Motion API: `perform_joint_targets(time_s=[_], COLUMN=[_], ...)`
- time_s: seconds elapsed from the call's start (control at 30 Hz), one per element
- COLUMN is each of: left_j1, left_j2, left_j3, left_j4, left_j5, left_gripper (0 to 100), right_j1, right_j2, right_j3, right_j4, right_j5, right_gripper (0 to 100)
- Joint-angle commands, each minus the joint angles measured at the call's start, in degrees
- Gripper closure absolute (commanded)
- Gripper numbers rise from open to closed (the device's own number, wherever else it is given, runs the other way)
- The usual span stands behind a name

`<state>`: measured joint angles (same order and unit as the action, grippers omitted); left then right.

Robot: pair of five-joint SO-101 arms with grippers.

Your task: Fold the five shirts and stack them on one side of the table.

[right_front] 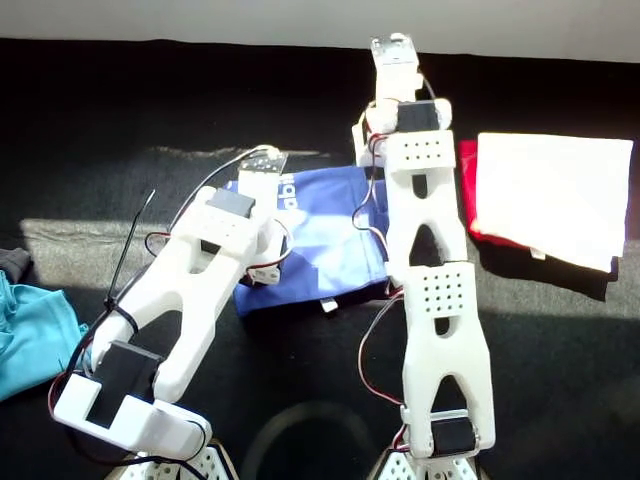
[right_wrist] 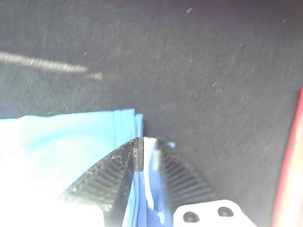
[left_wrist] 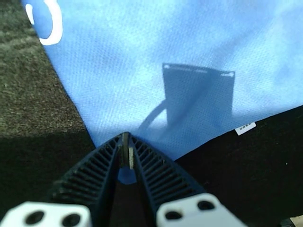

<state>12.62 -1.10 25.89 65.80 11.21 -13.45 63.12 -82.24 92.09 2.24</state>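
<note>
Left arm (right_front: 190,290) rises from the near left corner and leans in diagonally toward the middle, elbow bent, wrist tipped down over the near-left part of the blue shirt (right_front: 320,240). Left jaws are pressed together on a corner of the blue shirt (left_wrist: 189,56), with a sliver of cloth showing between the ribbed pads (left_wrist: 156,165).

Right arm (right_front: 435,290) is stretched almost straight out from the near edge to the far side, its wrist at the far end pointing down by the shirt's far right corner. Right jaws are slightly open and opening at a folded edge of the blue shirt (right_wrist: 66,142); several layers of cloth lie between the pads (right_wrist: 109,175).

The blue shirt lies mid-surface between the two arms, partly folded, with white print (right_front: 288,190) near the left wrist and a small white tag (right_front: 328,305) at its near edge.

White shirt (right_front: 550,200) sits folded flat on the right side, lying on top of a red shirt (right_front: 467,190) that sticks out along its left edge. Teal shirt (right_front: 30,335) is bunched at the left edge, well apart from the rest. A dark grey bit of cloth (right_front: 12,262) lies just beyond it, too little showing to say what it is.

Surface (right_front: 560,380) is black, with a band of sun across it.
</note>
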Motion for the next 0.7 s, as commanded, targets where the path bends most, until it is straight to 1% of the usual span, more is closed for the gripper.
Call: perform_joint_targets(time_s=[0.0, 0.1, 0.23, 0.4, 0.47, 0.67], left_j1=[0.57, 0.48, 0.40, 0.40, 0.40, 0.40], left_j2=[-2.42, -2.42, -2.42, -2.42, -2.42, -2.42], left_j3=[-0.22, -0.22, -0.22, -0.22, -0.22, -0.22], left_j4=[-0.44, -0.44, -0.18, -0.09, -0.26, -0.35], left_j5=[-0.18, -0.18, -0.18, -0.18, -0.18, -0.18], left_gripper=[99, 99, 99, 99, 99, 99], right_j1=[-3.74, -5.41, -5.49, -3.91, -3.21, -2.51], right_j2=[-0.48, -0.48, -0.48, -0.48, -0.48, -0.48], right_j3=[-1.01, 2.15, 6.99, 11.91, 13.05, 16.40], right_j4=[1.36, -1.54, -6.37, -11.03, -13.32, -14.37], right_j5=[0.62, 0.44, 0.35, 0.62, 0.62, 0.70], right_gripper=[75.6, 75.4, 75.4, 80.9, 81.1, 81.4])
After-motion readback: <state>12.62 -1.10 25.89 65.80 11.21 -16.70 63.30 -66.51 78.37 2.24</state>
